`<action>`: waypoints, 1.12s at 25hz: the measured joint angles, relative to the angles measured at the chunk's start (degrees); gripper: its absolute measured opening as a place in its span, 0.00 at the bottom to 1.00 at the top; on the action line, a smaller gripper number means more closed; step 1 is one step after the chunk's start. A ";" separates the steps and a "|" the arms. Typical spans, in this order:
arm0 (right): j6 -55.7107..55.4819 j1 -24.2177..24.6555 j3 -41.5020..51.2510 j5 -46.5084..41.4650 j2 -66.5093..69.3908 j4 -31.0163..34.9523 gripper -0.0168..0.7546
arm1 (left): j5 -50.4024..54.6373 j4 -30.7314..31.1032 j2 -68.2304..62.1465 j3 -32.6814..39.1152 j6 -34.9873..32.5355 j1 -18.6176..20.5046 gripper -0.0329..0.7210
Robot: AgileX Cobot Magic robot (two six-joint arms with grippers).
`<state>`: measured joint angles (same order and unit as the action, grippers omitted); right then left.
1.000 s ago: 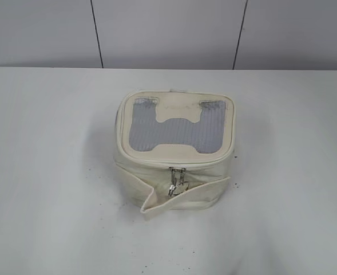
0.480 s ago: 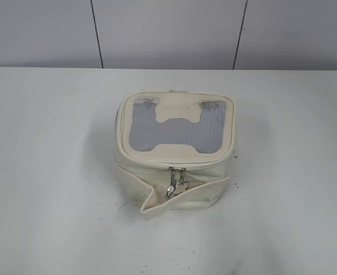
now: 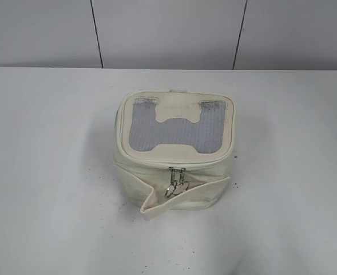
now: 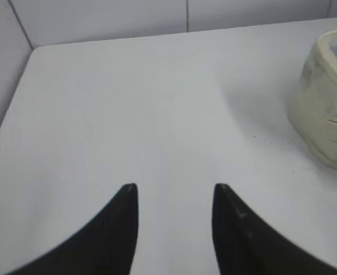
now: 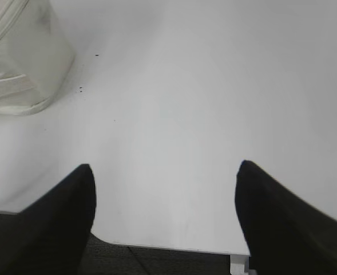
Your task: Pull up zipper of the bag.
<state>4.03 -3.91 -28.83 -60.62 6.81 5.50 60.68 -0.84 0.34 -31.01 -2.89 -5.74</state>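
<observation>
Centrally on the white table, the bag sits upright with its lid facing up and its front wall turned toward the exterior camera. Its longer side runs left to right in that view, though the body is close to square. The shell is cream-white, smooth leatherette with rounded corners. The lid carries a grey ribbed, bone-shaped panel that is framed by the cream lid material. A loose strap band crosses the front wall low down, sagging away from the bag at its left end.

The zipper follows the lid rim as a thin cream track. Two silver metal pulls hang side by side at the middle of the front edge, pointing downward and touching the strap band.

The left gripper shows two dark, tapering fingers with a moderate gap, holding nothing, over bare table; the bag lies well apart at the right edge of that view. The right gripper has its fingers spread wide and empty near the table's edge, with the bag at upper left.
</observation>
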 joint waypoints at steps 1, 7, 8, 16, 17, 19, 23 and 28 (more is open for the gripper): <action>0.00 0.85 0.00 0.00 0.00 0.00 0.78 | 0.00 0.00 0.00 0.00 0.00 1.27 0.48; -0.04 3.21 0.00 0.05 -0.68 0.00 0.78 | 0.00 0.00 0.00 0.00 0.00 3.15 0.48; -0.04 3.22 0.00 0.05 -1.45 0.00 0.78 | -0.03 0.00 0.00 0.00 0.00 3.15 0.48; -0.04 3.17 0.02 0.05 -7.17 0.13 0.78 | -0.18 0.00 0.00 0.00 0.00 3.15 0.47; -0.04 3.11 0.02 0.05 -7.22 0.13 0.78 | -0.18 0.00 0.00 0.00 0.00 3.15 0.47; -0.04 2.65 0.02 0.05 -7.22 0.18 0.78 | -0.23 0.00 0.00 0.00 0.00 3.15 0.47; -0.04 1.89 0.02 0.05 -7.22 0.25 0.78 | -0.28 0.00 0.00 0.02 0.00 3.07 0.47; -0.04 1.85 0.02 0.05 -7.22 0.25 0.78 | -0.34 0.00 0.00 0.09 0.00 2.13 0.47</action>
<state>3.99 -2.06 -28.81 -60.56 -0.41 5.75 60.34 -0.84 0.34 -30.92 -2.89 -3.61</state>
